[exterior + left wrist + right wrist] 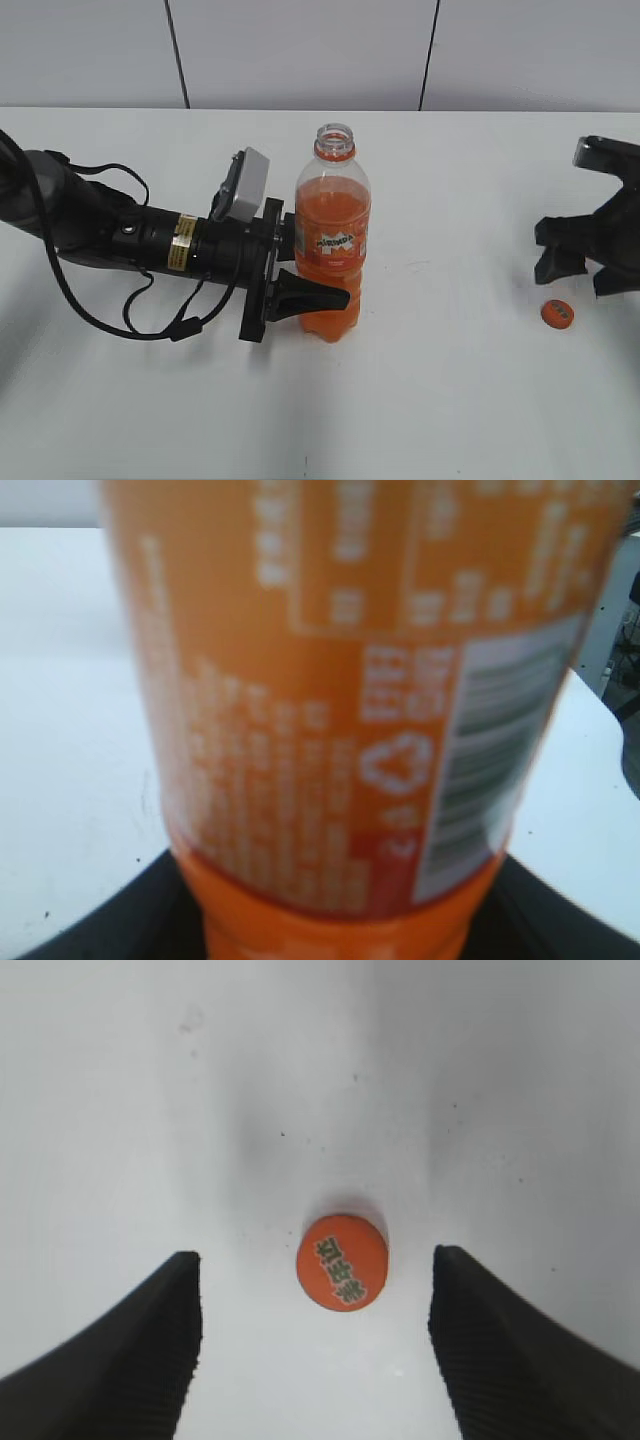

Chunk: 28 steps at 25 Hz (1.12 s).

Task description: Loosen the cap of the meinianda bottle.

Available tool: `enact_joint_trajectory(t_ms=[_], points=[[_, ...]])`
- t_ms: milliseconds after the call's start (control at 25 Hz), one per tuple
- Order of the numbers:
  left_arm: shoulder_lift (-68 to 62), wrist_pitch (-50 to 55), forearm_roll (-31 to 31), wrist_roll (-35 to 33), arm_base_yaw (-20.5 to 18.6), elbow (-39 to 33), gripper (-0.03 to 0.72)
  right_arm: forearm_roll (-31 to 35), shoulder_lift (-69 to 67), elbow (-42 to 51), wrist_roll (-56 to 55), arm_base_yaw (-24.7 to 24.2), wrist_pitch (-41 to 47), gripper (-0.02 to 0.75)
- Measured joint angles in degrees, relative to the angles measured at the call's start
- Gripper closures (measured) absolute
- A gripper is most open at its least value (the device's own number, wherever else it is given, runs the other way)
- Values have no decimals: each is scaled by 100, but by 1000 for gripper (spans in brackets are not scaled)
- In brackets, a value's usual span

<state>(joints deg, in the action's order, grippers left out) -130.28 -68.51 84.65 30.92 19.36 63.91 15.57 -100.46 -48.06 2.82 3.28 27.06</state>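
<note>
The meinianda bottle (333, 230) stands upright mid-table, its mouth open with no cap on it. My left gripper (315, 275) is shut around its lower body; in the left wrist view the orange label (340, 680) fills the frame, blurred. The orange cap (557, 313) lies flat on the table at the right, dark print up. My right gripper (580, 270) is open just above and beside it. In the right wrist view the cap (342, 1261) lies on the table just beyond the open jaws (315, 1340), touching neither finger.
The white table (450, 400) carries the bottle and the cap. A pale wall with dark seams (430, 50) runs along the back edge. The left arm and its cable (120, 250) lie across the table's left side.
</note>
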Motion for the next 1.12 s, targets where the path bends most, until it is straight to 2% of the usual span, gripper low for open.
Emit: enact_joint_trajectory(t_ms=[120, 360, 600, 1120], points=[[0, 0, -6, 37, 0, 0, 286, 8, 227, -141, -7, 0, 62, 216], [0, -34, 29, 189, 0, 0, 220, 17, 417, -277, -7, 0, 101, 218], [104, -37, 98, 206, 0, 0, 209, 41, 417, -300, -7, 0, 153, 220], [1181, -49, 168, 567, 0, -5, 209, 189, 417, -300, -7, 0, 204, 220]])
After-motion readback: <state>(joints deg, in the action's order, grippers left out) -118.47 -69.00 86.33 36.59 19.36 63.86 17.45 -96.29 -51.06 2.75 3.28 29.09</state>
